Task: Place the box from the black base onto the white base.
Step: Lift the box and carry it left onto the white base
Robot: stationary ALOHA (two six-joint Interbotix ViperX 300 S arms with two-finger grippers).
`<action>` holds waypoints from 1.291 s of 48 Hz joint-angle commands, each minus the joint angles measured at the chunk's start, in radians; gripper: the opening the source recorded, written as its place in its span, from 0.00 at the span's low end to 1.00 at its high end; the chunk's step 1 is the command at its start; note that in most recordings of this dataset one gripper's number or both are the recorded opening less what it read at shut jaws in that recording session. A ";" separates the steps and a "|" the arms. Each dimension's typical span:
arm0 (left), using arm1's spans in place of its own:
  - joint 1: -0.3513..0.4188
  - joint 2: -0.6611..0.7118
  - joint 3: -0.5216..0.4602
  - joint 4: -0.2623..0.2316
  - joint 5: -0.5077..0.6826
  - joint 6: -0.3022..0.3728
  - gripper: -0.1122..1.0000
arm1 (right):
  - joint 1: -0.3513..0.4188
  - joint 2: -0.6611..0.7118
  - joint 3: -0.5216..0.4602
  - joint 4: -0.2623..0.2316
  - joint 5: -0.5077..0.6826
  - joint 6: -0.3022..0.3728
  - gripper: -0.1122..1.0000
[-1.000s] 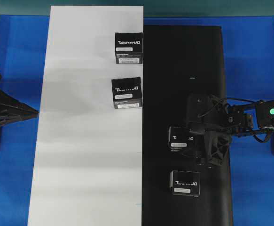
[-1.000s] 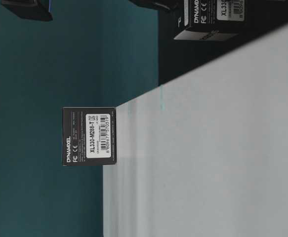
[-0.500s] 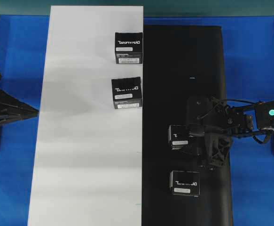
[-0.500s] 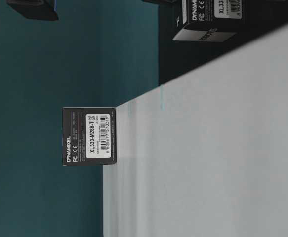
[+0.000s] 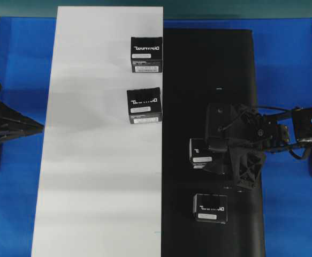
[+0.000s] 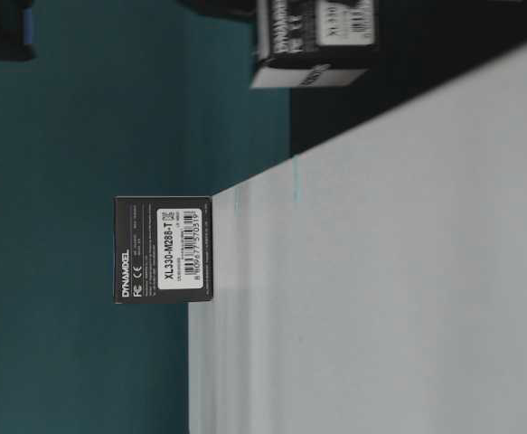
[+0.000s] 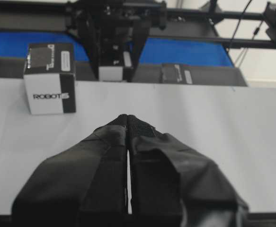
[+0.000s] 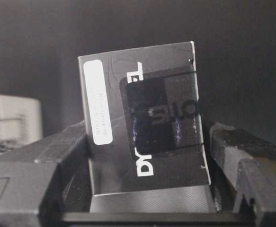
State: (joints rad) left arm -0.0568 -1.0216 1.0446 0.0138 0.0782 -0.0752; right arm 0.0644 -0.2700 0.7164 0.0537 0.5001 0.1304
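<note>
Right gripper [image 8: 145,198] clamps the box [image 8: 145,118] between its fingers [image 8: 33,165], lifted above the black base [image 5: 209,64]. Left gripper [image 7: 127,120] fully closed, holding nothing.

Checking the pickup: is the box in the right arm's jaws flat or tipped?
Tipped. The box leans between the jaws in the right wrist view, and the table-level view shows it clear of the black base.
</note>
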 commanded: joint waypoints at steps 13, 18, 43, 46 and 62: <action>-0.002 0.009 -0.023 0.003 -0.006 -0.002 0.08 | 0.052 -0.009 -0.179 0.003 0.074 0.002 0.64; 0.000 0.008 -0.021 0.003 -0.006 -0.002 0.08 | 0.060 0.003 -0.230 0.003 0.092 0.005 0.64; -0.002 0.008 -0.021 0.002 -0.006 -0.002 0.08 | 0.067 0.210 -0.477 0.002 0.114 0.051 0.64; -0.003 0.008 -0.021 0.003 -0.006 -0.002 0.08 | 0.067 0.239 -0.497 0.002 0.130 0.051 0.64; -0.006 0.008 -0.023 0.003 -0.006 -0.002 0.08 | 0.048 0.301 -0.543 -0.008 0.161 0.051 0.64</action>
State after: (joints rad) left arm -0.0598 -1.0201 1.0446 0.0138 0.0782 -0.0752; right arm 0.1197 0.0184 0.1917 0.0522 0.6627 0.1795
